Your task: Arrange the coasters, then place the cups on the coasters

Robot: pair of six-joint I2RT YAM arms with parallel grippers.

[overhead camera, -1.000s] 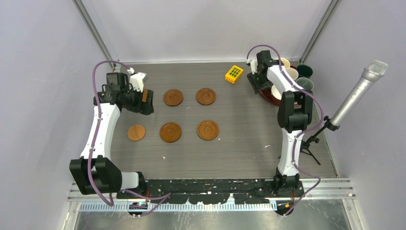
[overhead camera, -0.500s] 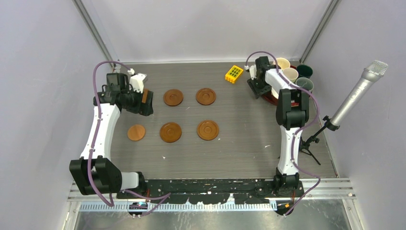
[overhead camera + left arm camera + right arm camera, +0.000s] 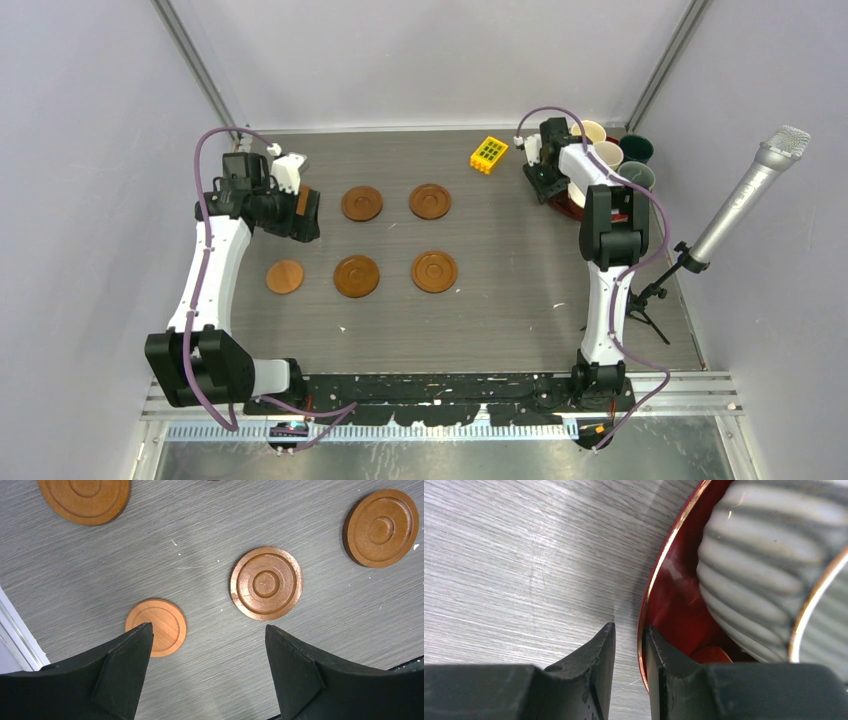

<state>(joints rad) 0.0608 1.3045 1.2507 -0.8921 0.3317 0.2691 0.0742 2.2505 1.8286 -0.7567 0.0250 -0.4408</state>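
Grey wood-grain surface (image 3: 500, 280) carries everything. At its far right sits a glossy red tray (image 3: 671, 597) with a gold rim. The cups are crowded on and around it. Among them are a grey-white ribbed cup (image 3: 759, 560) inside the tray, two cream cups (image 3: 592, 130) (image 3: 607, 152), a dark teal cup (image 3: 636, 147) and a greyish cup (image 3: 637, 175).

The right pincer (image 3: 630, 627) is low at the tray's near-left edge and narrow. One finger is over the bare surface and the other inside the tray, with the gold rim between them. I cannot tell whether they actually pinch the rim.

The left pincer (image 3: 209, 629) hangs wide and empty above the far left of the surface.

Six brown coasters lie flat and apart in two rows. Three are farther back (image 3: 362, 203) (image 3: 430, 201) and three nearer (image 3: 357, 276) (image 3: 435, 271). The smallest, a paler plain coaster (image 3: 156, 625), is at the near left.

A yellow block (image 3: 488, 154) rests near the far edge.
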